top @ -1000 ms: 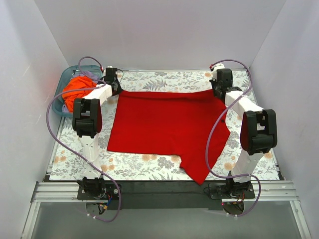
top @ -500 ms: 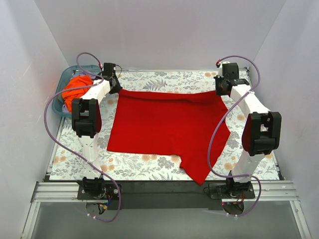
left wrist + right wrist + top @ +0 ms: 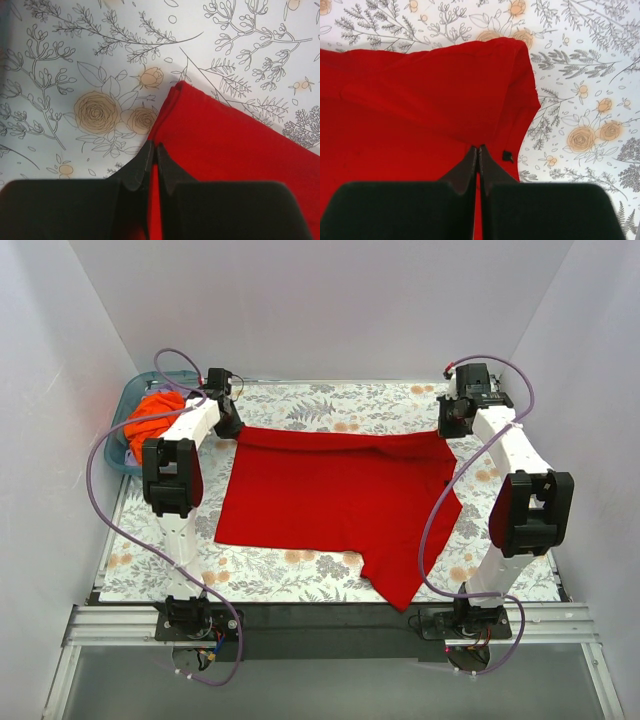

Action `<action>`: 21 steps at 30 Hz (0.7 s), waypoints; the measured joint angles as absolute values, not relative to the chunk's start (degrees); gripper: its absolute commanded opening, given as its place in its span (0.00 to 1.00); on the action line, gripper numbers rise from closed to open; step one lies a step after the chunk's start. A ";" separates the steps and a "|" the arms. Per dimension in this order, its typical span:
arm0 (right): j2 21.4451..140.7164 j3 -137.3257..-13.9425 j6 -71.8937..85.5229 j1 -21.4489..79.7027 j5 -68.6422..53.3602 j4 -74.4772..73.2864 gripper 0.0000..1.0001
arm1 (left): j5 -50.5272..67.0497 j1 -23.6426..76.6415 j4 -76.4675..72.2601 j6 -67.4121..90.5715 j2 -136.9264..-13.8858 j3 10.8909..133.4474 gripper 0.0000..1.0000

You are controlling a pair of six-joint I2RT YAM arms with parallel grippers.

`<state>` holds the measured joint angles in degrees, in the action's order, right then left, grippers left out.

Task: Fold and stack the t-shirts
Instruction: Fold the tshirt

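The red t-shirt lies spread on the flowered table, one sleeve hanging toward the front edge. My left gripper is shut on its far left corner, and the cloth shows between the fingers in the left wrist view. My right gripper is shut on its far right corner, seen in the right wrist view. Both corners are lifted a little off the table. The orange t-shirt lies crumpled in the teal bin at the back left.
The flowered table cover runs to white walls at the back and sides. The black front rail holds both arm bases. The teal bin stands just left of my left arm.
Both grippers have moved slightly toward the front with the shirt's far corners. The far edge is pulled tighter and now sags slightly in the middle.
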<state>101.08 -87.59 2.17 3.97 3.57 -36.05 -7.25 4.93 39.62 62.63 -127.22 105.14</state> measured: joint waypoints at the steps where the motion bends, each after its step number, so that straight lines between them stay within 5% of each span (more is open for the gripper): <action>1: 100.84 -87.61 2.55 3.84 2.98 -36.73 0.01 | -7.25 4.91 40.25 62.72 -127.00 105.14 0.00; 21: 100.73 -82.11 5.63 1.91 0.67 -42.24 0.02 | -7.88 4.60 40.86 64.38 -120.22 94.24 0.00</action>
<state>100.73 -82.11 5.63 1.91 0.67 -42.24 -7.88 4.60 40.86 64.38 -120.22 94.24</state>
